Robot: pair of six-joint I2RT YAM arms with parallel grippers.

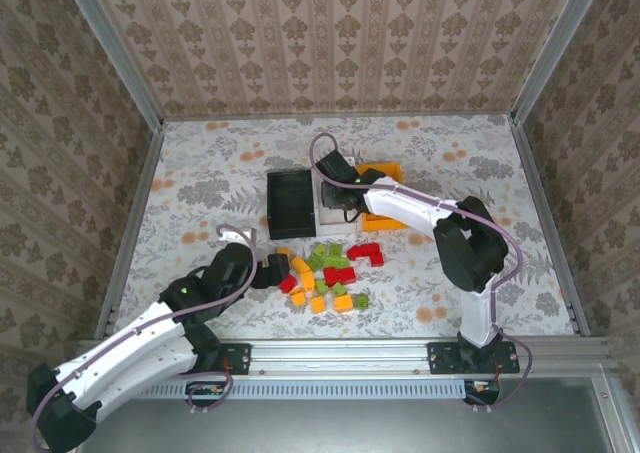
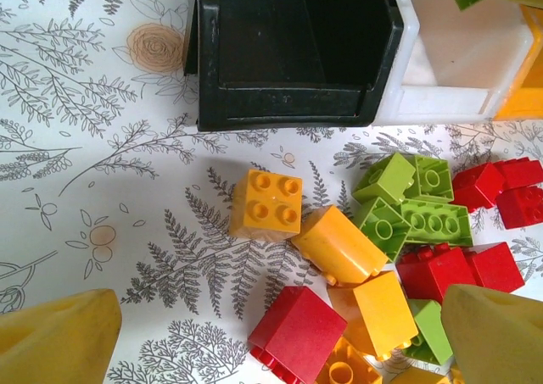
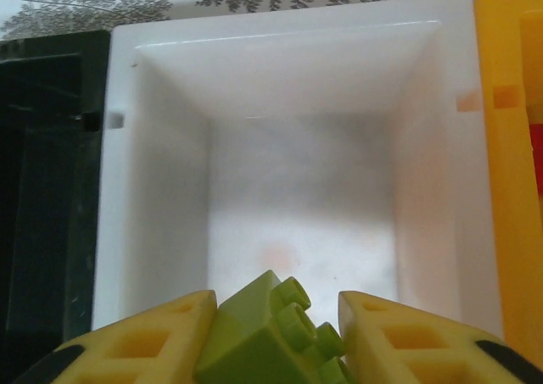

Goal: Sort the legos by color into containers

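**Jaws over the white bin, sorting barely begun**

Jaws on the right arm hang over the white bin (image 3: 288, 19) with a light green brick (image 3: 263, 333) coming loose between them as they open. Left jaws are spread wide and hold nothing, hovering low over the near-left side of the loose pile of bricks (image 1: 325, 273).

From where I stand, the job looks to be at its very start. The white bin's floor is bare, and the black bin (image 2: 288, 108) beside it shows nothing inside. The orange bin (image 3: 509, 189), on the white one's other side, has a sliver of red at its edge that I can't make out. All three stand touching in a row about the middle of the bench (image 1: 200, 173), a little toward its far edge. Between them and the near edge lies the pile of red, orange-yellow and green bricks mixed together, well over a dozen by my reckoning. Nearly everything is left to do, and the green brick is not yet in its bin.
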